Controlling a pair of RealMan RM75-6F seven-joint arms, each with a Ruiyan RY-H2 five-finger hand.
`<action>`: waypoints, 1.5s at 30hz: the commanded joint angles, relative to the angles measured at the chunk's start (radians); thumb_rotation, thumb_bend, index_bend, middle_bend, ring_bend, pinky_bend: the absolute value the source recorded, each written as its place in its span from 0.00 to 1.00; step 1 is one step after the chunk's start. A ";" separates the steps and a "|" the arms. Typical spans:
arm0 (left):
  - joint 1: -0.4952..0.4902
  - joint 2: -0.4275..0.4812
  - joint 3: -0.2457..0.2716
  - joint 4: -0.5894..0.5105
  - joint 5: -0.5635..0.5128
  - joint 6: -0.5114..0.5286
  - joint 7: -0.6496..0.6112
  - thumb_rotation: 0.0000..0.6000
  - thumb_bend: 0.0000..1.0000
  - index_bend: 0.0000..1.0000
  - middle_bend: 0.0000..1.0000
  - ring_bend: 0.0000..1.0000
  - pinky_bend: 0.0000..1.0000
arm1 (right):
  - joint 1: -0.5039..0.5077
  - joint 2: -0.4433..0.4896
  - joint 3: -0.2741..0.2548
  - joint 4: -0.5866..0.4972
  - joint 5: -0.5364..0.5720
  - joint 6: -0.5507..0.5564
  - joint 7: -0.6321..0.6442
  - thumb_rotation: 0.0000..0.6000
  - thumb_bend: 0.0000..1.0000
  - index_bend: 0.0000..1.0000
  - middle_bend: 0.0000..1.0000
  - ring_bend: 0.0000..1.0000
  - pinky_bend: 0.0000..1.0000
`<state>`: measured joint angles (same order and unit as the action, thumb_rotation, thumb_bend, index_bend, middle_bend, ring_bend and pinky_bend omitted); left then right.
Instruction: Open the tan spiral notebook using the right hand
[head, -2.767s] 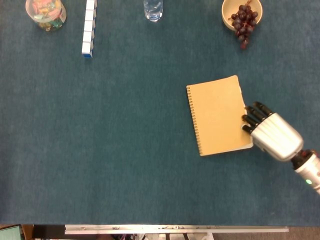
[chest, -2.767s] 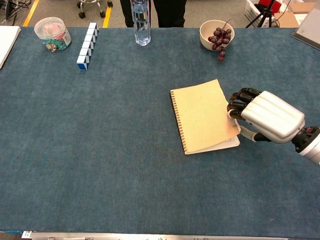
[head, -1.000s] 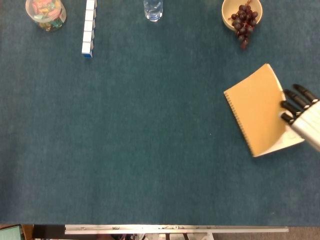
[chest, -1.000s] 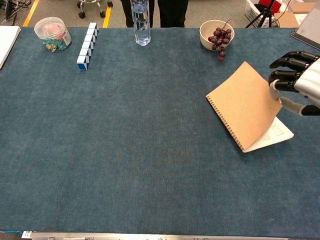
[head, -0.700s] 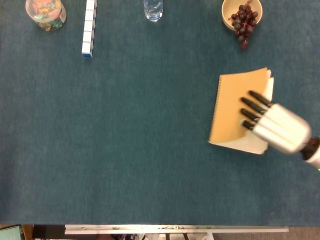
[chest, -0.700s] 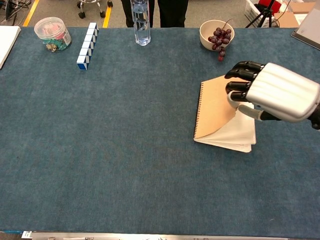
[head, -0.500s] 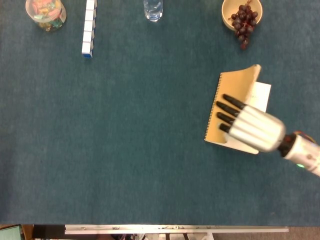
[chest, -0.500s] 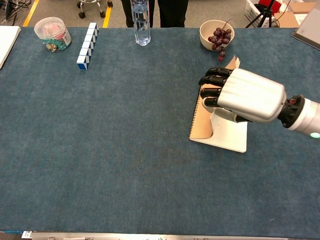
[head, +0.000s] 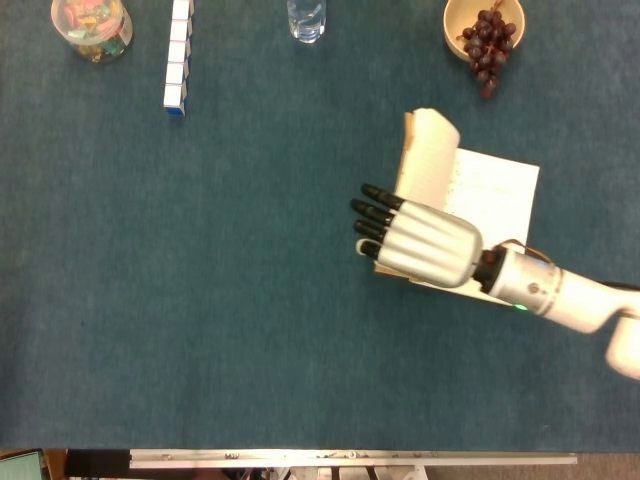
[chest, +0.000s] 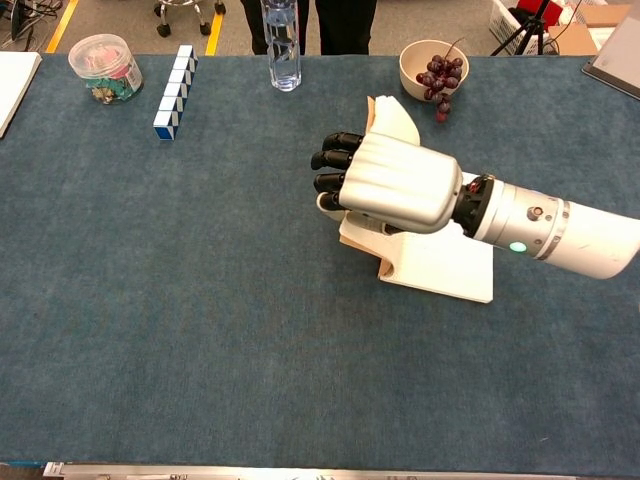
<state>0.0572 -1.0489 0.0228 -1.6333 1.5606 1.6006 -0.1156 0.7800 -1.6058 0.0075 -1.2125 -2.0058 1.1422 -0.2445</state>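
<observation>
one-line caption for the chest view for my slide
Right hand lifting the tan spiral notebook cover, white page exposed.

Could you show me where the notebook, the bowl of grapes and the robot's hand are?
tan spiral notebook (head: 495, 195), head view, on the exposed white page.
bowl of grapes (head: 455, 20), head view, on the bowl's left rim.
right hand (chest: 395, 182), chest view, on the silver back of the hand.

Bright even overhead light, soft faint shadows, sharp focus, no glare, slight edge distortion

Silver-shelled robot hand (chest: 395, 183), black fingers (chest: 335, 160), white forearm (chest: 570, 232).
</observation>
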 joint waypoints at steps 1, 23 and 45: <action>0.002 0.003 0.001 -0.004 0.003 0.003 0.004 1.00 0.51 0.32 0.28 0.16 0.17 | 0.033 -0.041 0.013 0.038 0.009 -0.020 0.006 1.00 0.39 0.75 0.46 0.24 0.22; 0.009 0.026 0.003 -0.025 0.007 0.008 0.015 1.00 0.51 0.32 0.28 0.16 0.17 | 0.146 -0.311 -0.042 0.363 0.023 -0.038 0.041 1.00 0.39 0.74 0.46 0.24 0.21; 0.003 0.028 -0.002 -0.024 0.001 -0.004 0.018 1.00 0.51 0.32 0.28 0.16 0.17 | 0.046 -0.186 0.001 0.167 0.157 0.072 -0.084 1.00 0.08 0.00 0.00 0.00 0.01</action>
<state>0.0615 -1.0205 0.0210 -1.6573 1.5626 1.5976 -0.0982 0.8430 -1.8215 0.0012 -1.0165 -1.8660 1.2015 -0.3129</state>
